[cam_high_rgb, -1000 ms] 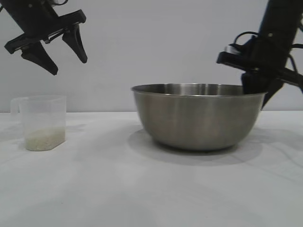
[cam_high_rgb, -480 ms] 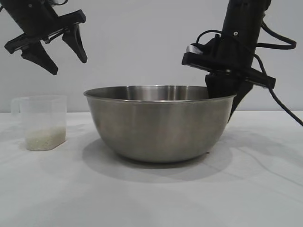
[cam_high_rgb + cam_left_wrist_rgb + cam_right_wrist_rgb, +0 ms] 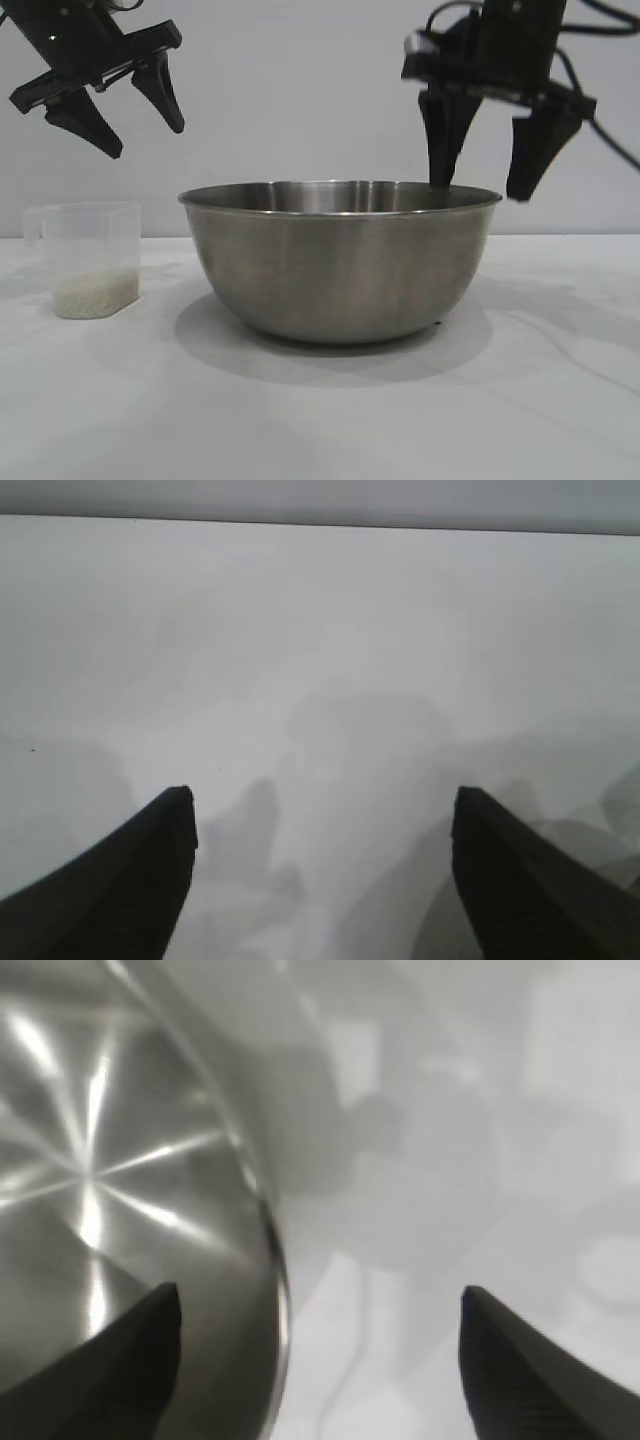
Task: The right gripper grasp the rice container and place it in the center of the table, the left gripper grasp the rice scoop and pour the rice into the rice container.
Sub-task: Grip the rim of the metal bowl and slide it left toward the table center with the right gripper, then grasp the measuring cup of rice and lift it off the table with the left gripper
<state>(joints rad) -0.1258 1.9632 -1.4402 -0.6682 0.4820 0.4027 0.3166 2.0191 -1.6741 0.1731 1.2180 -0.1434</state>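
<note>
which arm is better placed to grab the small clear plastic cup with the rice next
Left. The open left gripper hangs above the small translucent plastic cup of rice, while the open right gripper is over the far rim of the large steel bowl, which stands between them.

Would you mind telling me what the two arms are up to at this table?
The right gripper hangs open just above the rim of the rice container, which sits mid-table. The left gripper hovers open above the rice scoop, which holds a little rice and stands untouched.
</note>
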